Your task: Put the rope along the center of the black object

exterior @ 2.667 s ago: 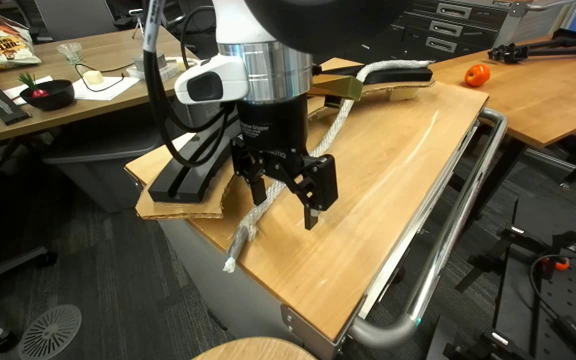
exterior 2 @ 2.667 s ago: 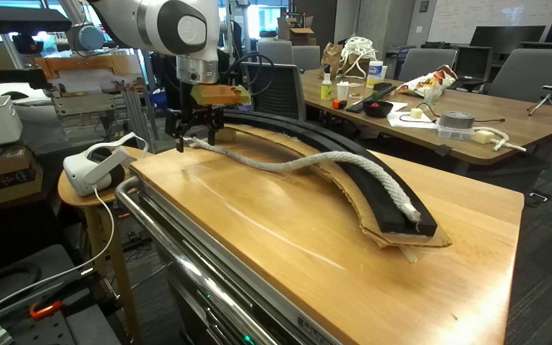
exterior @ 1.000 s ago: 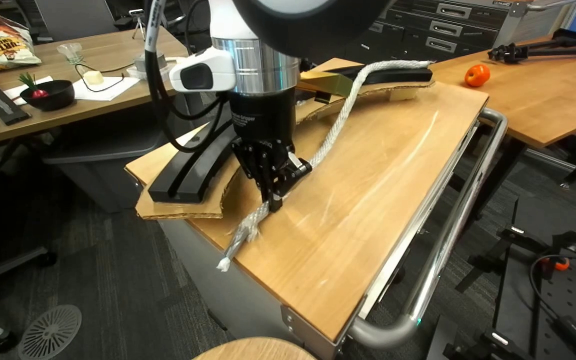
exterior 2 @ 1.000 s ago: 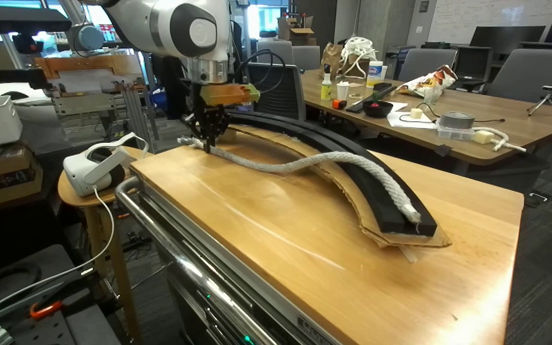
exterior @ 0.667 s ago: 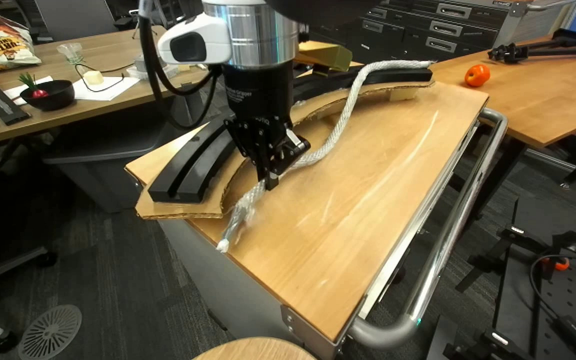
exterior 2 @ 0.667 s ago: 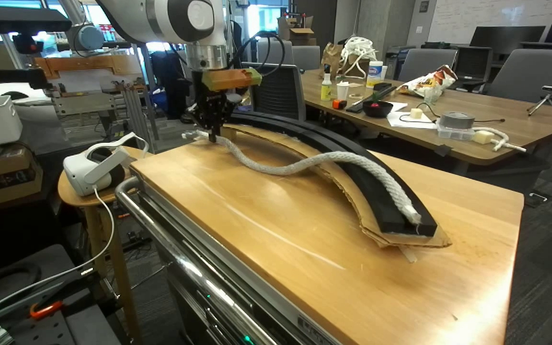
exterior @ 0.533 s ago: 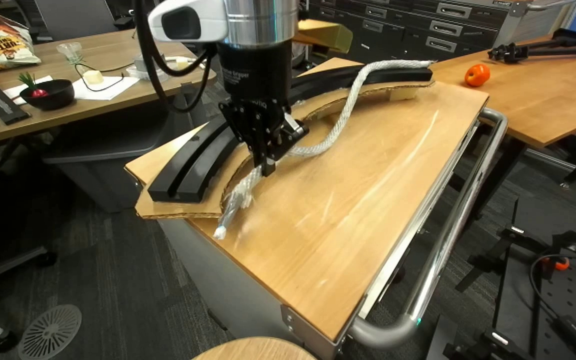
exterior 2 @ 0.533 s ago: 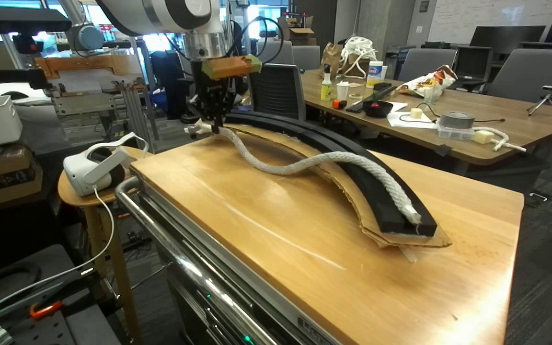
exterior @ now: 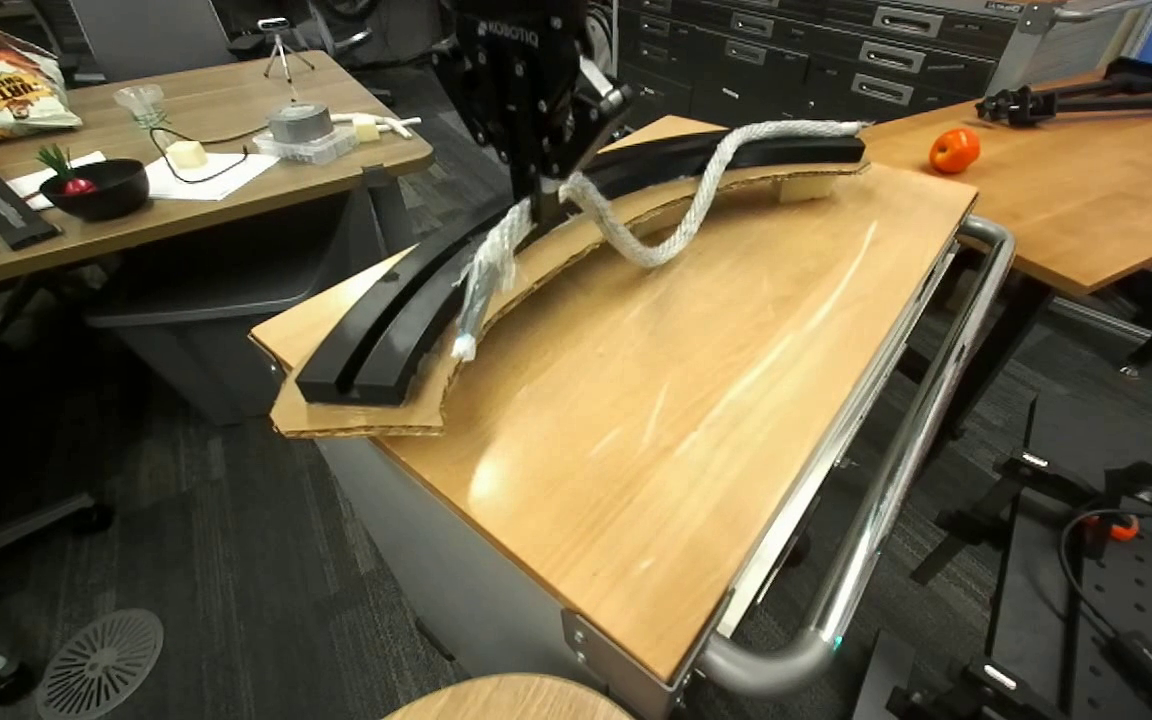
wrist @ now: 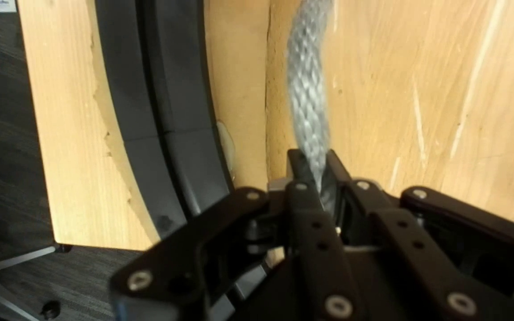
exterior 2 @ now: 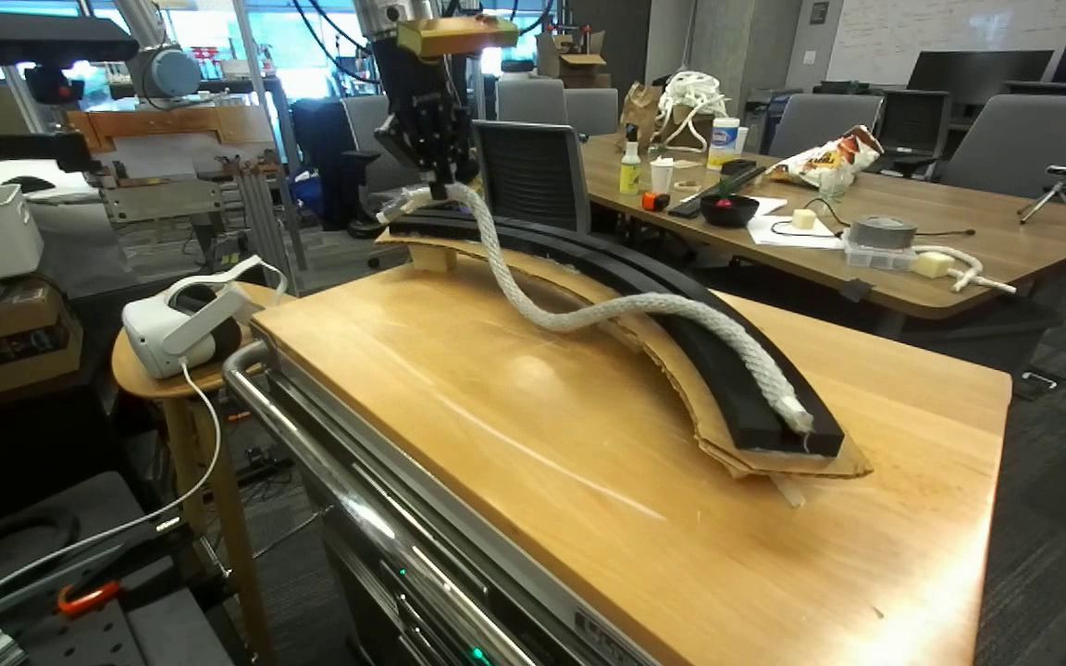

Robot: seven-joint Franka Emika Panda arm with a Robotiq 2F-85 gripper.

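The rope (exterior: 704,200), a pale braided cord, is pinched near its taped end (exterior: 476,290) by my gripper (exterior: 541,205), shut and raised above the board. From the grip it sags down to the wood, then climbs onto the black object (exterior: 376,350). In an exterior view, that far stretch of the rope (exterior 2: 746,347) lies on the curved black track (exterior 2: 737,407), its tip near the track's end. In the wrist view, the fingertips (wrist: 299,162) clasp the rope (wrist: 308,89) to the right of the grooved black object (wrist: 181,89); the taped end is hidden there.
Cardboard (exterior: 416,420) lies under the track on the tan wooden board (exterior: 636,450). A metal rail (exterior: 896,500) runs along the board's side. Beyond stands a desk (exterior 2: 774,245) with a bowl, tape and a chip bag. A headset (exterior 2: 181,324) sits on a stool.
My gripper, open earlier, has shut on the rope and risen toward the track. The taped end has lifted off the board, and the rope's middle bends deeper. The far end has stayed put.
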